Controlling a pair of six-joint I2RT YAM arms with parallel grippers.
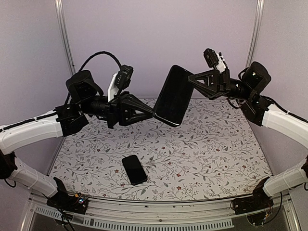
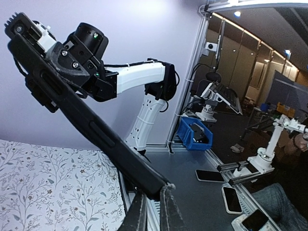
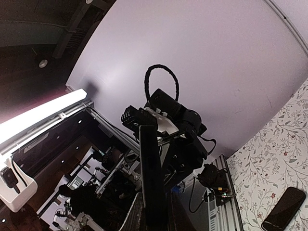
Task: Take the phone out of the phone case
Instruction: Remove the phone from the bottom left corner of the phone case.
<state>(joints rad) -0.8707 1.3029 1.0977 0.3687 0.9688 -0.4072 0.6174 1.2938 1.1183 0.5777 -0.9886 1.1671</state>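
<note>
Left gripper [image 2: 153,204] in the foreground of its wrist view, closed tight on the lower corner of the phone case [image 1: 172,95], thin edge nipped in the jaws. Right gripper [image 1: 190,78] clamped likewise on the opposite upper edge. Case slung between the two, raised well above the table [image 1: 216,144], tilted, broad dark face toward the overhead camera. Phone flat on the table's flowered surface, well below both grippers, nearer the left one, touching neither.

Judged state: extraction done or not, unclear — cannot tell from the glossy face whether the held case is hollow.

For the step in hand: check whether the case is empty with a gentle flex, one grip steady, the other twisting slightly about the case's long axis. Avoid pulling the grips apart; edge pinches this shallow probably slip easily.

For set-down: lower both wrists together, level the case, aim for bare surface to the right of the phone and well apart from it, then release one side first.

Risk — a dropped case landing on the phone beneath.
</note>
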